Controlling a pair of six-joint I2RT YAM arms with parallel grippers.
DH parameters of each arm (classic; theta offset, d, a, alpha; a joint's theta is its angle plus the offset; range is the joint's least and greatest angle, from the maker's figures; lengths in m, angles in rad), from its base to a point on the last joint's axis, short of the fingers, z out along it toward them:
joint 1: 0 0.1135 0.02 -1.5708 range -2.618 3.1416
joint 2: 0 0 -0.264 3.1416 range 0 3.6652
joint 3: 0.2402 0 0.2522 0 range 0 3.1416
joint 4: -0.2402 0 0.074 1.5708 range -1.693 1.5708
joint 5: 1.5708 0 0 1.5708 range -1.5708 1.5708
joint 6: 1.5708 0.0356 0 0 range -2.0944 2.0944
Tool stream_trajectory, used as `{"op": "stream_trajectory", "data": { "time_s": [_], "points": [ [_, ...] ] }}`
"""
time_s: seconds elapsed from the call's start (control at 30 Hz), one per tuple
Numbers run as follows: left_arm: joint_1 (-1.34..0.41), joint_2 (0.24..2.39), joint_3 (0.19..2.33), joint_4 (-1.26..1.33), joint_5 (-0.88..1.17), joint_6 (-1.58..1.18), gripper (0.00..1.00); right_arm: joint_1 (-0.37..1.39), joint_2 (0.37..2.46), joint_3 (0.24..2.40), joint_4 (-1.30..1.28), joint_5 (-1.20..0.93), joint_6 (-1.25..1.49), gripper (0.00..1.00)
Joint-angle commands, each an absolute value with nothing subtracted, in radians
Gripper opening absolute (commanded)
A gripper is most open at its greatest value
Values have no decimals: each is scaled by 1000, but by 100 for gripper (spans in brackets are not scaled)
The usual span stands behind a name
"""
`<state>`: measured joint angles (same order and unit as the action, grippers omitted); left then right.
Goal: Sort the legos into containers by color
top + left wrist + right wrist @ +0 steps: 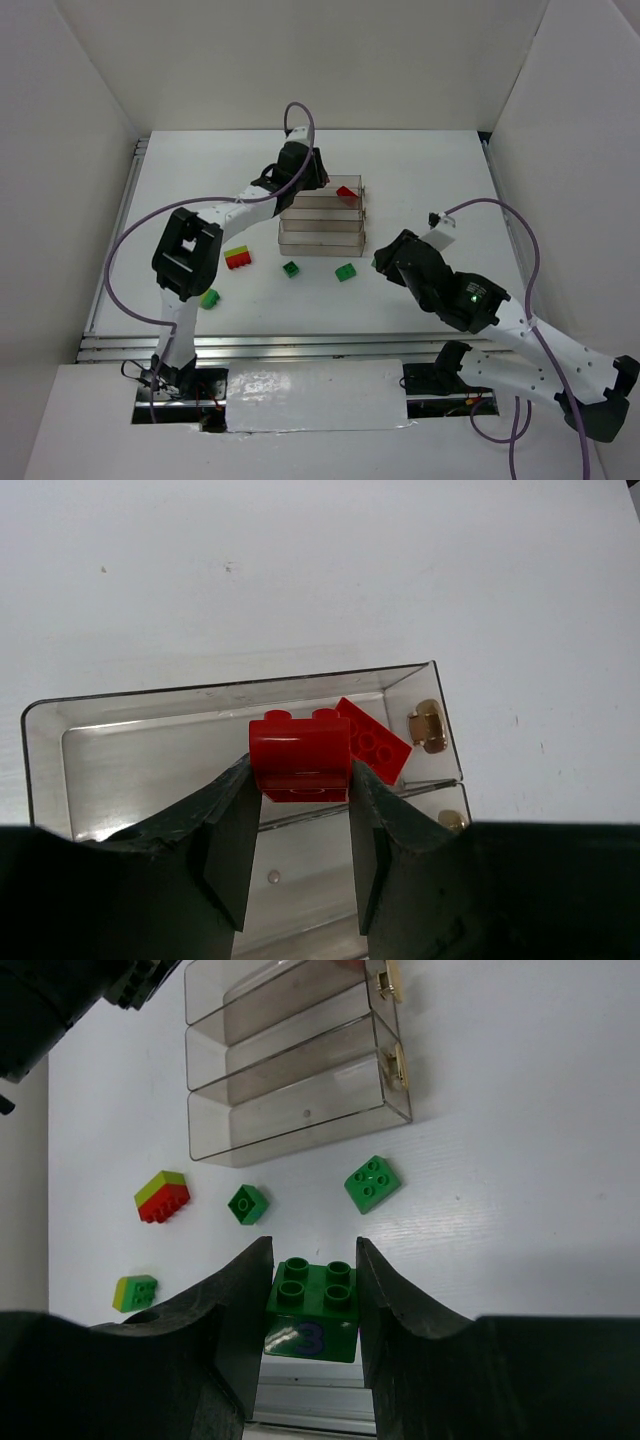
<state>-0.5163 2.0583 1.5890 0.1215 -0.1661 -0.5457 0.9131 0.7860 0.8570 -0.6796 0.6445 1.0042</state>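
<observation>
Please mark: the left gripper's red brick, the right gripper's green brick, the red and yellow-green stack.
red brick [300, 758]: left wrist view, front face.
green brick [313, 1285]: right wrist view, studded top.
red and yellow-green stack [165, 1206]: right wrist view, red part.

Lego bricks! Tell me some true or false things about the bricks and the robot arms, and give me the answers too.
1. The left arm's fingers hold a red brick. True.
2. A second red brick lies in the far bin. True.
3. The right arm's fingers are empty. False: they hold a green brick.
4. The nearest bin is full of bricks. False: it looks empty.
</observation>
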Motion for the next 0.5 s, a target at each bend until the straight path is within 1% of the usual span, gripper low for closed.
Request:
{"op": "stream_trajectory", "data": {
  "time_s": [0.0, 0.03, 0.07, 0.1, 0.2, 0.33, 0.37, 0.4, 0.43, 0.47],
  "points": [
    [-502, 2100, 1640, 176, -150, -526, 46, 913, 805, 850, -623, 632, 980, 0],
    [-499, 2118, 1641, 178, -143, -529, 56, 911, 810, 850, -620, 632, 980, 0],
    [-492, 2129, 1644, 175, -135, -537, 63, 911, 818, 850, -614, 626, 976, 0],
    [-488, 2146, 1657, 170, -124, -543, 83, 908, 821, 850, -608, 621, 973, 0],
    [-479, 2161, 1677, 160, -104, -545, 99, 902, 841, 850, -595, 614, 969, 0],
    [-468, 2100, 1643, 167, -89, -549, 100, 868, 900, 850, -548, 580, 936, 0],
    [-468, 2070, 1606, 166, -106, -552, 99, 852, 919, 850, -501, 569, 922, 0],
    [-468, 1986, 1582, 167, -124, -557, 99, 833, 943, 860, -477, 539, 907, 0],
    [-469, 1936, 1554, 147, -147, -575, 100, 786, 1012, 874, -459, 520, 878, 0],
    [-469, 1836, 1519, 114, -196, -587, 99, 766, 1053, 896, -436, 502, 862, 0]
  ]
}}
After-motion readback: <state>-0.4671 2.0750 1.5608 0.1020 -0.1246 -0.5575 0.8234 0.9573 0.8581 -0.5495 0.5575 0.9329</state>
